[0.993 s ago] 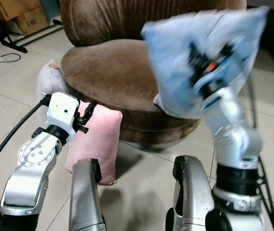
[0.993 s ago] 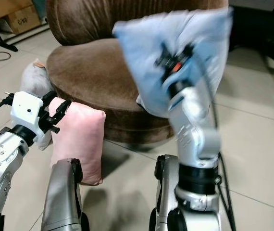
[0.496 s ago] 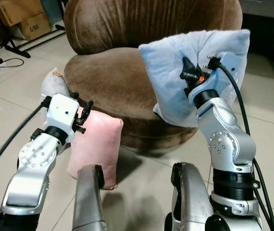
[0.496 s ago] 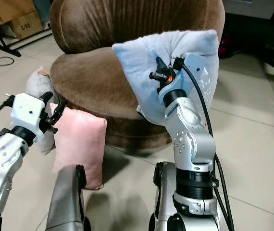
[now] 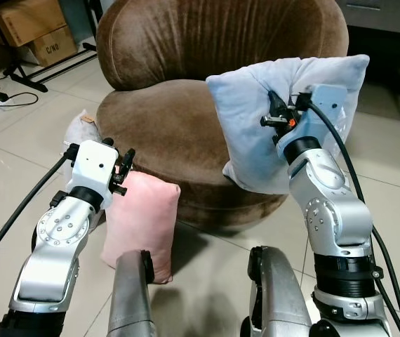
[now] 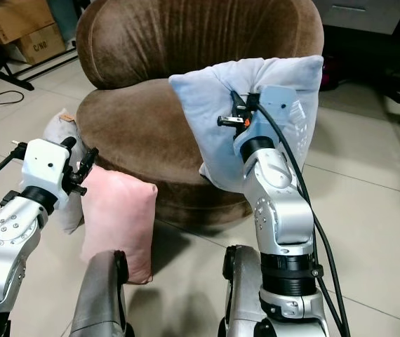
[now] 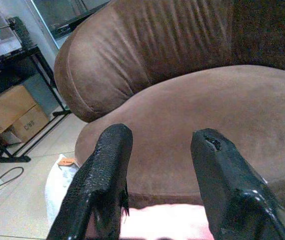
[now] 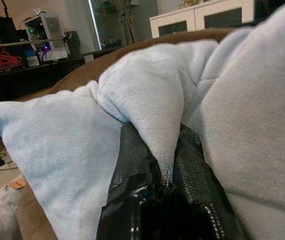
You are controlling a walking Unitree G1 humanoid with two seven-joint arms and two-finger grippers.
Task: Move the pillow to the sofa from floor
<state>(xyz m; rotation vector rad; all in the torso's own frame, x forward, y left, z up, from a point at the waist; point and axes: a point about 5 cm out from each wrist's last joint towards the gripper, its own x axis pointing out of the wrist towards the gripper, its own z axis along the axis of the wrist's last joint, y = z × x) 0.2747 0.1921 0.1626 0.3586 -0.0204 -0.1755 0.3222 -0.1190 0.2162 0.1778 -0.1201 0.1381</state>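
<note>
Pillow [image 8: 147,95] fold pinched between right fingers [image 8: 132,160].

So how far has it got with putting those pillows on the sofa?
Partway. The right gripper has pinched a fold of the blue pillow and holds it raised at the sofa's front edge, not yet laid on the seat. Left to do: set it down and let go. The pink pillow and a grey one sit on the floor against the sofa; the left gripper hovers open above the pink one.

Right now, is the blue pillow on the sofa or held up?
Held up: the right gripper pinches a fold of the blue pillow above the sofa seat.
</note>
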